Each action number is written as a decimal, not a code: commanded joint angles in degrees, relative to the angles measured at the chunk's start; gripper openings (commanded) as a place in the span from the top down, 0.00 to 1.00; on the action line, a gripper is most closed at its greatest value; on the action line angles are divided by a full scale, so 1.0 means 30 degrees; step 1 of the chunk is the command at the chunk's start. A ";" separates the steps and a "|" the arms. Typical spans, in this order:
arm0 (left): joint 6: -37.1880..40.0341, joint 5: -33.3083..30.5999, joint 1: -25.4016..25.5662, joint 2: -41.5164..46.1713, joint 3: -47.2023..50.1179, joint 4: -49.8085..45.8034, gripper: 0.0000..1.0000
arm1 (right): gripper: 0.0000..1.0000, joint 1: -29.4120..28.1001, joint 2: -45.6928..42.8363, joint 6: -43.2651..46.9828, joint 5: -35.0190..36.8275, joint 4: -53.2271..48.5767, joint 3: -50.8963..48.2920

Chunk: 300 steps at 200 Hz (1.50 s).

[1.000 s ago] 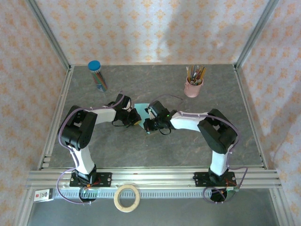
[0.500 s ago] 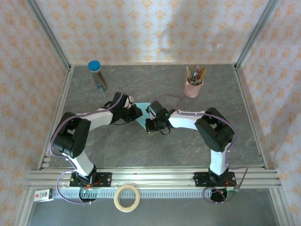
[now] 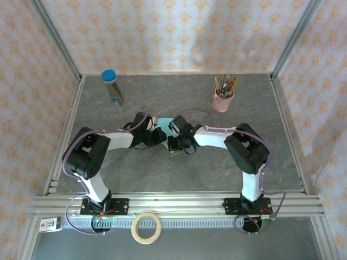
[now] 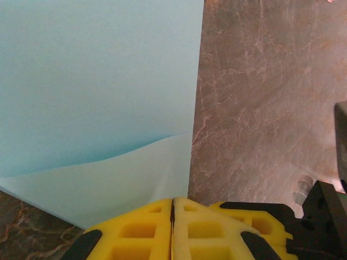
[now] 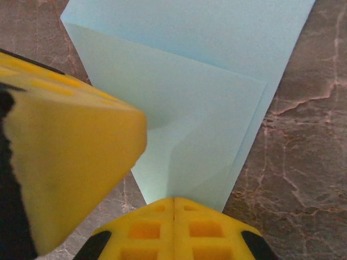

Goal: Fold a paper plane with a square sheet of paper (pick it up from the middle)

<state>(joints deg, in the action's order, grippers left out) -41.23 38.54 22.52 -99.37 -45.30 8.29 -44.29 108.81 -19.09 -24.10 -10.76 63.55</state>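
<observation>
Left pincer (image 4: pixel 172 208): we see its two yellow pads pressed together with no gap. Their tips meet the lower edge of the sheet of paper (image 4: pixel 97 81). We cannot tell if paper is caught between them.
Right pincer (image 5: pixel 173 208): its pads are also closed tight. The pointed corner of the sheet ends just at their tips. Whether the corner is pinched or only touched, we cannot tell.
Neighbour: in the right wrist view a yellow finger (image 5: pixel 70 157) of the left pincer stands beside the sheet, over its left side.
Sheet of paper: light turquoise and partly folded, with one flap lying over another layer. It lies near the middle of the table (image 3: pixel 217 162), between the two pincers.
Table: grey with a marble pattern.
Far side: we see a pink cup of pencils (image 3: pixel 223 100) to the right and a tube with a blue cap (image 3: pixel 112 86) to the left, both well apart from the sheet.
Near edge: a roll of tape (image 3: pixel 147 227) lies between the two arm bases.
</observation>
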 commanded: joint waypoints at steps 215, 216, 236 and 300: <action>0.3227 -0.1805 -0.4435 -0.2526 -0.2196 -0.1622 0.89 | 0.96 0.1024 0.0389 0.2951 0.2976 -0.3625 -0.1371; 0.3241 -0.1805 -0.4448 -0.2499 -0.2206 -0.1622 0.89 | 0.96 0.1024 0.0384 0.2987 0.2955 -0.3607 -0.1330; 0.3320 -0.1805 -0.4453 -0.1903 -0.2418 -0.1863 0.89 | 0.95 0.1108 0.0165 0.3231 0.2386 -0.3255 -0.0903; 0.1895 -0.1143 -0.4432 0.1014 -0.1961 -0.1457 0.81 | 0.66 0.1163 -0.3144 -0.1357 -0.1018 0.3990 -0.1782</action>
<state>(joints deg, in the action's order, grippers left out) -34.50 36.73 9.37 -100.77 -51.57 3.70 -41.04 105.30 -14.85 -23.79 -9.17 61.41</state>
